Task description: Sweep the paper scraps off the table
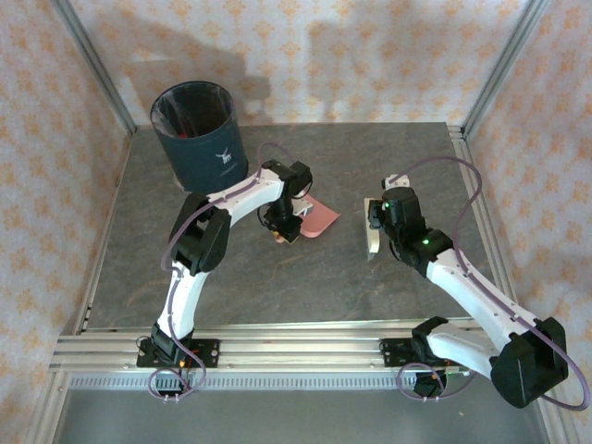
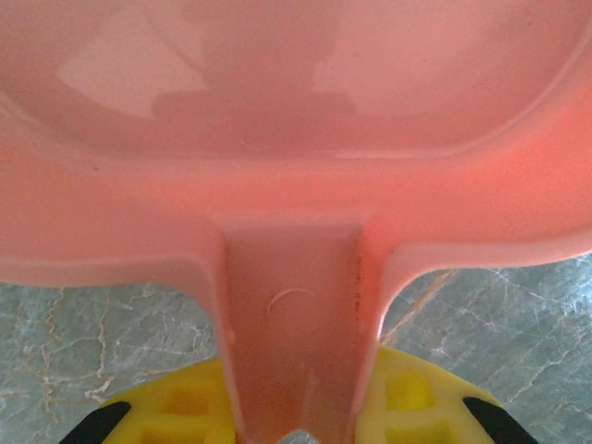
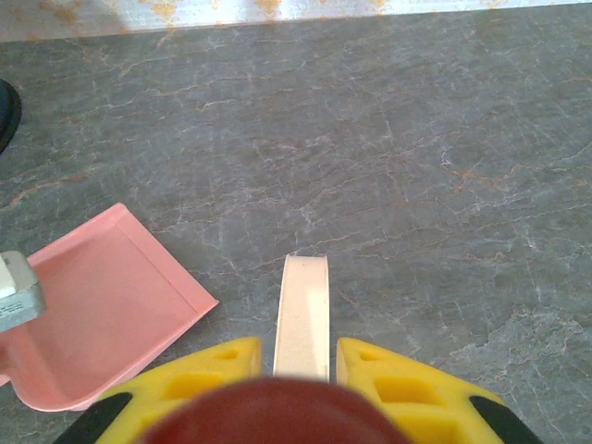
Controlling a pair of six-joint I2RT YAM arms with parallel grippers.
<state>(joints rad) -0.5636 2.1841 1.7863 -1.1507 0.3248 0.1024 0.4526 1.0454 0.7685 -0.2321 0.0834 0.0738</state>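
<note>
No paper scraps show on the table (image 1: 305,282) in any view. My left gripper (image 1: 283,222) is shut on the handle of the pink plastic dustpan (image 1: 318,219), which lies just right of the table's centre. In the left wrist view the dustpan (image 2: 296,102) looms close and its pan looks bare, with the handle running down into my left gripper (image 2: 296,412). My right gripper (image 1: 376,225) is shut on a cream brush (image 1: 371,239) held upright to the right of the dustpan. The brush (image 3: 305,314) points down at the grey table (image 3: 416,139), with my right gripper (image 3: 303,365) closed around it.
A dark round bin (image 1: 199,134) with a clear liner stands at the table's back left, close behind the left arm. Silver rails (image 1: 277,347) edge the table. Patterned walls enclose the back and sides. The dustpan's front lip (image 3: 176,277) lies a short way left of the brush.
</note>
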